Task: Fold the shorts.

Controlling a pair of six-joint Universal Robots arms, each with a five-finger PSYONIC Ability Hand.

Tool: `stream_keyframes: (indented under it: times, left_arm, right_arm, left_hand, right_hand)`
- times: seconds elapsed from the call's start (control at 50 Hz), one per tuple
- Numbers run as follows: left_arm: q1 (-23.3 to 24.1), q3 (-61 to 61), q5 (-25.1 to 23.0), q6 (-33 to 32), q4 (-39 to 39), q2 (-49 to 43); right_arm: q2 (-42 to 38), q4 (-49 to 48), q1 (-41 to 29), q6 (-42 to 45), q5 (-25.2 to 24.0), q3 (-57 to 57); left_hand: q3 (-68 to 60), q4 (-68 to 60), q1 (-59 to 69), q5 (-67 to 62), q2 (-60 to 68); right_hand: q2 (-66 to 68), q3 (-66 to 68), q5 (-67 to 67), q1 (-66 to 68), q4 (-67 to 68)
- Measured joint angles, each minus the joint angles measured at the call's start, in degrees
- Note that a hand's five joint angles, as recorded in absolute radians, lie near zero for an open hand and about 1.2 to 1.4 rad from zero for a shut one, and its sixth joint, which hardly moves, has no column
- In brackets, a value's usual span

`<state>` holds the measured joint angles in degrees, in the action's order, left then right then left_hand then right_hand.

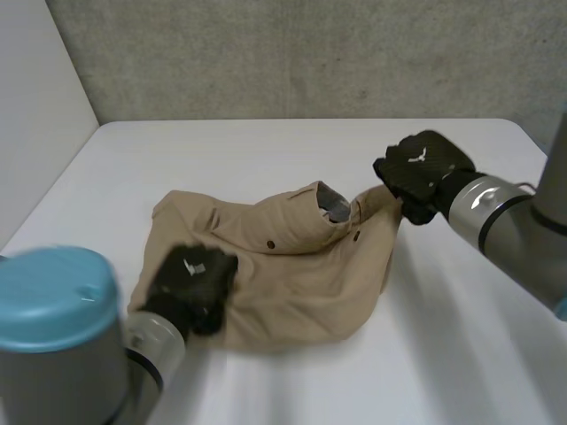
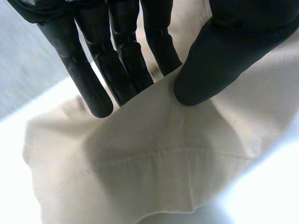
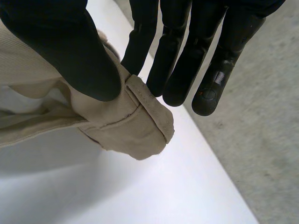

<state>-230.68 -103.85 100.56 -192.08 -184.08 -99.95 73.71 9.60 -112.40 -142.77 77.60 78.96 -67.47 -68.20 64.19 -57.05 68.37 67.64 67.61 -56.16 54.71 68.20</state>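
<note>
Tan shorts (image 1: 292, 274) lie bunched on the white table (image 1: 266, 150), waistband and grey lining toward the right. My left hand (image 1: 190, 288) is at the shorts' near left hem; in its wrist view the thumb (image 2: 210, 60) presses a fold of cloth (image 2: 163, 154) against the straight fingers (image 2: 93, 79), so it pinches the hem. My right hand (image 1: 421, 173) holds the waistband's right end, lifted off the table. In the right wrist view its thumb (image 3: 65, 51) and fingers (image 3: 182, 60) pinch the tan waistband corner (image 3: 135, 126).
A grey wall (image 1: 310, 53) runs behind the table's far edge, and a pale side wall (image 1: 35, 115) stands at the left. Bare tabletop lies in front of and to the right of the shorts.
</note>
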Motion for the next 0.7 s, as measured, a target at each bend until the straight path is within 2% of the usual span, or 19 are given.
stream_keyframes:
  times: [0.22, 0.3, 0.34, 0.44, 0.52, 0.7]
  left_arm:
    - [-2.5, 10.3, 1.1, -2.2, 3.5, 26.5]
    - [-4.5, 13.7, 1.0, -2.1, 3.7, 30.4]
    - [-7.1, 16.8, 0.9, -2.0, 3.9, 31.3]
    - [-9.2, 18.2, 0.7, -1.6, 3.9, 27.0]
    - [-9.9, 18.3, 0.5, -1.2, 3.7, 19.4]
    - [-14.1, 24.0, 0.5, -0.4, -0.3, -4.9]
  right_arm:
    - [14.1, 10.3, 1.0, -1.1, -2.6, -7.3]
    - [16.6, 11.6, 1.3, -2.5, -3.2, -10.8]
    - [18.1, 12.2, 1.7, -4.6, -3.7, -14.9]
    - [18.0, 12.1, 2.0, -6.6, -4.0, -18.2]
    - [15.1, 11.9, 1.9, -7.2, -4.0, -19.0]
    - [-1.7, 10.4, 1.1, -7.5, -2.1, -23.6]
  left_hand:
    - [-0.6, -0.4, 0.0, -0.2, 0.2]
    - [-0.6, -0.4, 0.0, -0.2, 0.2]
    - [-0.6, -0.4, 0.0, -0.4, 0.2]
    - [-0.6, -0.4, 0.0, -0.4, 0.2]
    - [-0.6, -0.4, 0.0, -0.4, 0.2]
    - [-0.8, -0.4, 0.0, -0.4, 0.3]
  right_hand:
    - [0.0, 0.0, 0.0, 0.7, 0.0]
    - [0.0, 0.0, 0.0, 0.8, 0.0]
    - [0.0, 0.0, 0.0, 0.8, 0.0]
    - [0.0, 0.0, 0.0, 0.8, 0.0]
    - [0.0, 0.0, 0.0, 0.8, 0.0]
    - [0.0, 0.0, 0.0, 1.3, 0.0]
